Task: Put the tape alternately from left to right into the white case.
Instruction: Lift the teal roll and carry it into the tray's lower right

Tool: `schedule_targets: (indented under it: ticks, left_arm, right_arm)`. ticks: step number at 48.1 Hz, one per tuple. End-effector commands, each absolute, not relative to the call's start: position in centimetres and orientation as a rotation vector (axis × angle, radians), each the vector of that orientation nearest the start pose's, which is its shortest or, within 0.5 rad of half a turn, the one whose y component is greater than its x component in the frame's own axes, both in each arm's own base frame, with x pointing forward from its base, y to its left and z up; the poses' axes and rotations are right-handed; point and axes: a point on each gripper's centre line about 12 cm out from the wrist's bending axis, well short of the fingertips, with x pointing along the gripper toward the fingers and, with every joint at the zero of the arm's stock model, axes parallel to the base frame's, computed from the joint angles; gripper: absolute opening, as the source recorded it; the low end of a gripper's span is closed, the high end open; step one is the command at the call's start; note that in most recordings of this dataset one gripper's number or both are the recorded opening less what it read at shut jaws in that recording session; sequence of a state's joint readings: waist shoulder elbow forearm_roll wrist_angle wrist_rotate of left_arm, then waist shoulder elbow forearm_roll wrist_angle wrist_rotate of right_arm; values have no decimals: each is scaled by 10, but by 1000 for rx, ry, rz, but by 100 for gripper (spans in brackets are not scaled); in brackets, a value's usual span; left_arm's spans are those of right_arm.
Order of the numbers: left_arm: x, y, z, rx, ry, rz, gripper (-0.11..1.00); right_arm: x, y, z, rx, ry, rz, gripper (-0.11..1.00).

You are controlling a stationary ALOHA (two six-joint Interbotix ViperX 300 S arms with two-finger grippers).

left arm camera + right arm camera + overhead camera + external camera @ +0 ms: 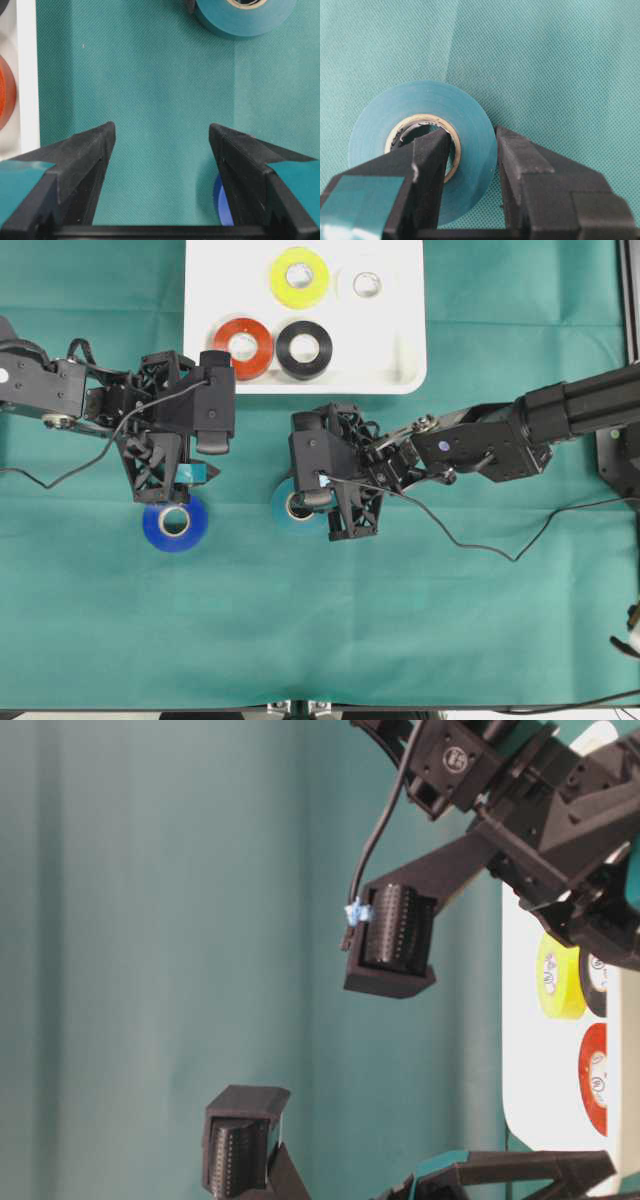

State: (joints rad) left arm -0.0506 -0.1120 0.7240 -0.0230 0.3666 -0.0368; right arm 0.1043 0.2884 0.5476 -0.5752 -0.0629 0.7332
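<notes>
The white case (400, 350) at the back holds yellow (298, 278), white (366, 284), red-orange (243, 347) and black (304, 349) tape rolls. A teal roll (420, 100) lies on the green cloth, also seen from overhead (283, 508). My right gripper (470, 137) is shut on its wall, one finger inside the core and the other against the outer face. A blue roll (175, 524) lies on the cloth just below my left gripper (213, 458). The left gripper (161, 131) is open over bare cloth, with the blue roll (220, 200) peeking out beside its right finger.
Green cloth (400, 620) covers the table to the front and right. The case's rim (25, 75) and the red-orange roll (5, 90) sit at the left wrist view's left edge. A cable (480, 540) trails from the right arm.
</notes>
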Motion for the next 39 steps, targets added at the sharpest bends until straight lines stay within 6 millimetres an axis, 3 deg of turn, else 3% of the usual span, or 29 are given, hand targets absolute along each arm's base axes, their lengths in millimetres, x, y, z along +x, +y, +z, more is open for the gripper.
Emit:
schedule_targets:
  ticks: [1, 19, 39]
  left_arm:
    - [340, -20, 174, -36, 940, -30, 94]
    - [338, -20, 173, -36, 943, -30, 94]
    - [340, -20, 174, -35, 938, -31, 94]
  right_arm:
    - [431, 48, 120, 126, 718, 77, 32]
    - [418, 47, 178, 113, 593, 94, 32]
    - [417, 45, 181, 104, 588, 91, 32]
